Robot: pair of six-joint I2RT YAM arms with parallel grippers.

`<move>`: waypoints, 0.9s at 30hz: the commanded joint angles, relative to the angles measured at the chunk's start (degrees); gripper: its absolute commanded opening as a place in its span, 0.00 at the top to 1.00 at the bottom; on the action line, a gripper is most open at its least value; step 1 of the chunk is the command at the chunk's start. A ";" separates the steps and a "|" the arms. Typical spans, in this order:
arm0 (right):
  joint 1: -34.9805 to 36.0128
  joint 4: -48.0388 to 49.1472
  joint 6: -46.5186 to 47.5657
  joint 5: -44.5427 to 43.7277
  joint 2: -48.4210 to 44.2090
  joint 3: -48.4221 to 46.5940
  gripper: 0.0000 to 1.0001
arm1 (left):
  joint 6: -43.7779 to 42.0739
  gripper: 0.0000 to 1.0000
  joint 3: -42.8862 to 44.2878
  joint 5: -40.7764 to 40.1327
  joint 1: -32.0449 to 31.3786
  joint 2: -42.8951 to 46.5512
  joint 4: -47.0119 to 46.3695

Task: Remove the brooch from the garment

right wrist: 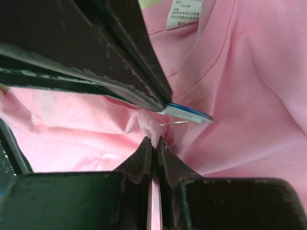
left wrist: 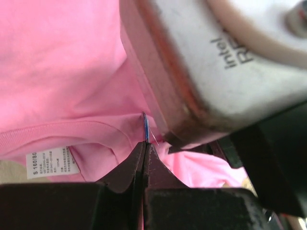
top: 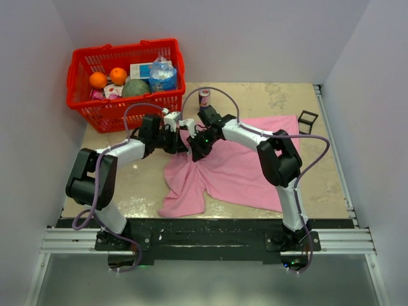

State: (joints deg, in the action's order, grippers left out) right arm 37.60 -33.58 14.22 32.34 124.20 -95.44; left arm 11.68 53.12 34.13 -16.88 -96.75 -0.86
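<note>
Finds the garment's [top: 236, 175] far-left edge crowded by left gripper [left wrist: 145, 148] and right gripper [right wrist: 154, 143], tip to tip. Meets the red basket [top: 111, 115] at far left, the can [top: 204, 97] just beyond the grippers, the black cube frame [top: 308, 113] at far right. Leaves bare table [top: 137, 185] open at near left, and cloth free in the near middle.

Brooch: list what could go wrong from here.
1. The left claw pinches the brooch only by its thin edge; it may slip out.
2. The pin looks free of but close to the garment that the right claw grips; touching it could snag the cloth.
3. The claws sit very close; they may collide.
</note>
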 commanded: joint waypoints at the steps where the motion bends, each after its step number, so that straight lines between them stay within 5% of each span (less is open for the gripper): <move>1: 0.28 0.19 -2.53 1.59 -4.32 0.34 1.00 | 2.99 1.00 -0.13 0.59 -1.13 -0.63 -8.63; 7: 0.28 -0.43 -1.74 1.24 -5.63 2.27 0.99 | 4.57 1.00 1.89 1.81 -1.05 -2.92 -10.38; 10: 0.01 -2.44 -0.34 -0.96 -6.60 2.01 0.86 | 4.75 1.00 4.09 3.75 -1.05 -3.97 -9.43; 15: -3.59 -5.17 1.42 1.83 -12.39 1.84 0.09 | 1.69 1.00 6.73 8.75 -0.26 -2.57 -6.09; 27: -9.30 -10.36 3.37 7.39 -14.60 -2.74 0.16 | -14.05 1.00 10.50 20.53 -0.17 -1.51 13.42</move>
State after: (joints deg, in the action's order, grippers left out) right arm 29.36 -42.04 17.10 37.67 110.39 -98.41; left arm 4.51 60.77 47.31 -17.32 -100.33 5.93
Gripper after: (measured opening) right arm 0.859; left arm 0.018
